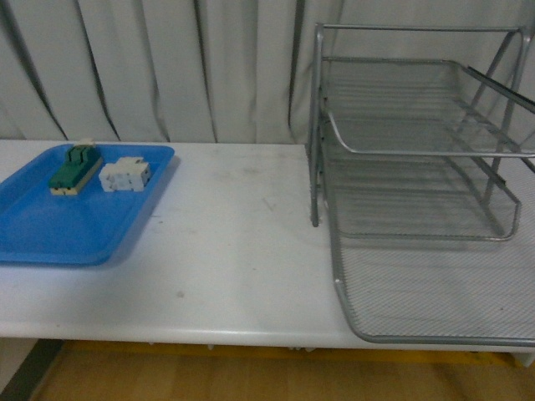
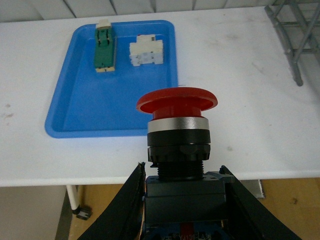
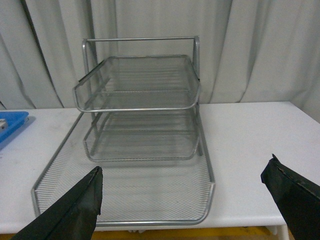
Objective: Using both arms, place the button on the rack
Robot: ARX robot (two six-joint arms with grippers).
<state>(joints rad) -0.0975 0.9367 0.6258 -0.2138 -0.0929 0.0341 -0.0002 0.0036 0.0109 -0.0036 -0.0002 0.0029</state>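
Observation:
In the left wrist view my left gripper (image 2: 182, 200) is shut on the button (image 2: 177, 130): its black fingers (image 2: 117, 210) clamp the dark boxy body, and the red mushroom cap points toward the table, beyond the table's front edge. The button does not show in the front view. The silver wire-mesh rack (image 1: 418, 167) stands at the right of the white table with three stepped tiers. In the right wrist view my right gripper (image 3: 187, 200) is open and empty, its fingers (image 3: 75, 210) spread wide before the rack's (image 3: 140, 125) lowest tier. Neither arm shows in the front view.
A blue plastic tray (image 1: 50, 234) lies at the table's left, holding a green block (image 1: 73, 167) and a white block (image 1: 125, 175); it also shows in the left wrist view (image 2: 100, 110). The white table (image 1: 242, 251) runs between tray and rack. Grey curtains hang behind.

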